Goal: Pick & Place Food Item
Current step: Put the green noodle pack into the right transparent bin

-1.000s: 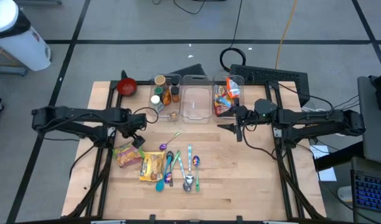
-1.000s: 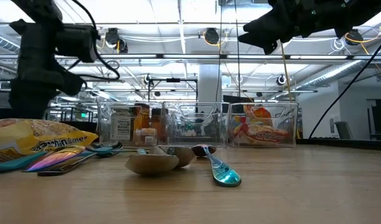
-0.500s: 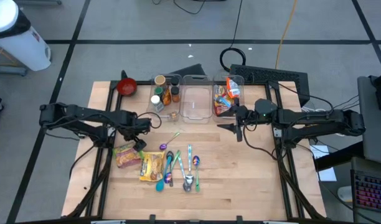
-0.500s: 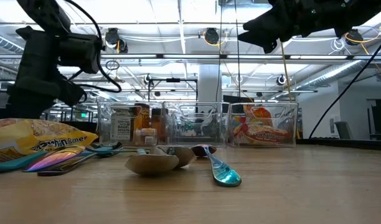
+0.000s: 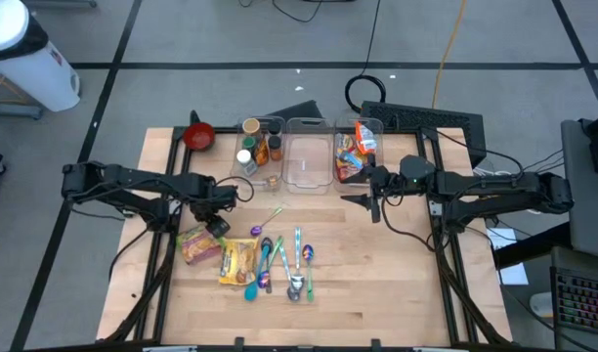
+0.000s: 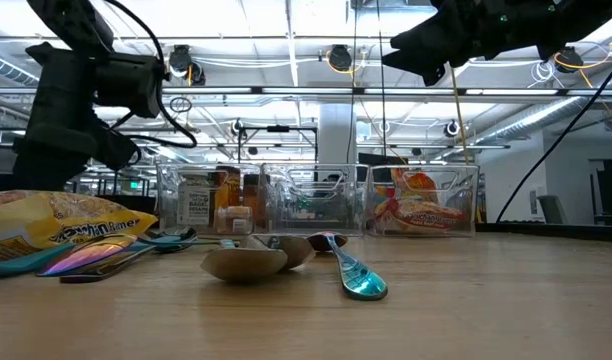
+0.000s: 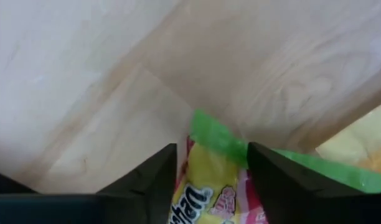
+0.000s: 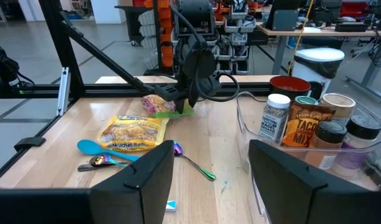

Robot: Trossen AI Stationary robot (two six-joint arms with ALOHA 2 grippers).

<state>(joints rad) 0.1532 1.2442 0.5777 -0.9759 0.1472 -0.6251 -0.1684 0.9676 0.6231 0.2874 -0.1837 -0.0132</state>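
- Snack packet (image 5: 197,244) with the green end and pink-yellow print is lying flat on the wooden table (image 5: 397,284), on the left arm's side, just beside a second, yellower food bag (image 5: 239,259). Looks like the one being picked, since the gripper is lined up on it.
- Left gripper (image 5: 217,226) is sitting right over the packet's green end. In the wrist view its two dark fingers (image 7: 150,180) are standing apart with the packet (image 7: 209,180) between them, so they're straddling it but not visibly pinching yet. My guess is it's going for the crimped edge because that's the easiest bit of a flat bag to grab.
- Colourful spoons (image 5: 279,262) are lying in a loose bunch next to the yellow bag, close enough that a sloppy lift could be dragging one along.
- Three clear bins are lined up at the back of the table: one is holding spice jars (image 5: 258,149), the middle bin (image 5: 306,164) looks empty, and the far one is holding snack packets (image 5: 354,154). That last one is probably where the food is going, though that's just me reading the sorting.
- Red bowl (image 5: 198,136) is sitting near the back corner, well away from the action.
- Right gripper (image 5: 372,203) is hovering near the snack bin with its fingers spread and nothing in them, basically waiting off to the side.
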